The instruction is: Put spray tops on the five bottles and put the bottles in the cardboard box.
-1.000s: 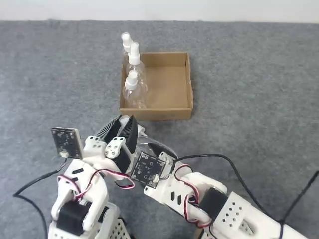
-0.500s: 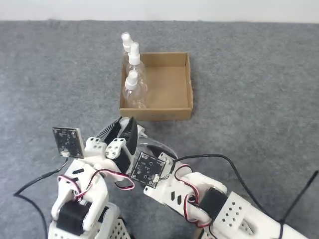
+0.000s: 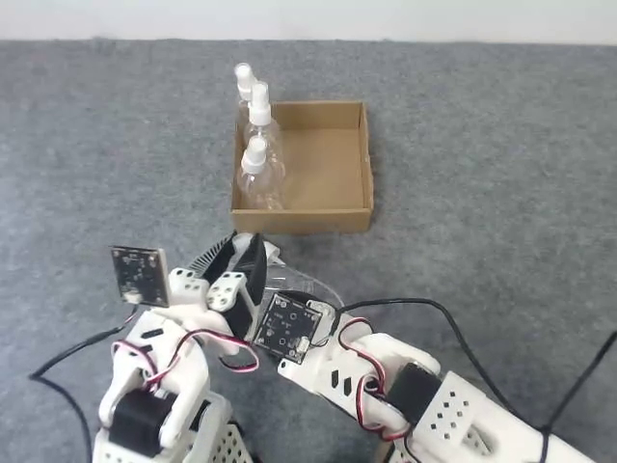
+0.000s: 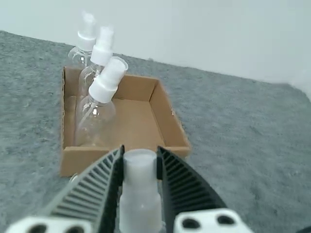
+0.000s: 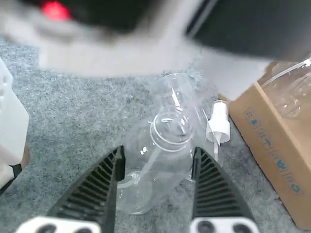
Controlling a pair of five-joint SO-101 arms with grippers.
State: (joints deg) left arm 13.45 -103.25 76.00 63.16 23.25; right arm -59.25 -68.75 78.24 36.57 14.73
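Note:
My left gripper [image 4: 140,153] is shut on a white spray top [image 4: 140,189], held upright in front of the cardboard box [image 4: 167,116]. In the high view this gripper [image 3: 243,253] sits just above the clear open-necked bottle [image 3: 307,284]. My right gripper [image 5: 156,150] is shut on that bottle [image 5: 163,160], one finger on each side, its open neck facing the camera. Three capped bottles [image 3: 258,169] stand along the left side of the box [image 3: 367,154]; the farthest one [image 3: 243,82] is at the box's back corner.
A loose spray top [image 5: 217,127] lies on the grey carpet beside the held bottle, near the box's front corner [image 5: 272,145]. Another clear bottle [image 5: 177,87] lies just behind the held one. The right half of the box floor [image 3: 323,169] is bare.
The left arm has moved slightly down, bringing the spray top closer over the bottle held by the right gripper. The box and its bottles are unmoved.

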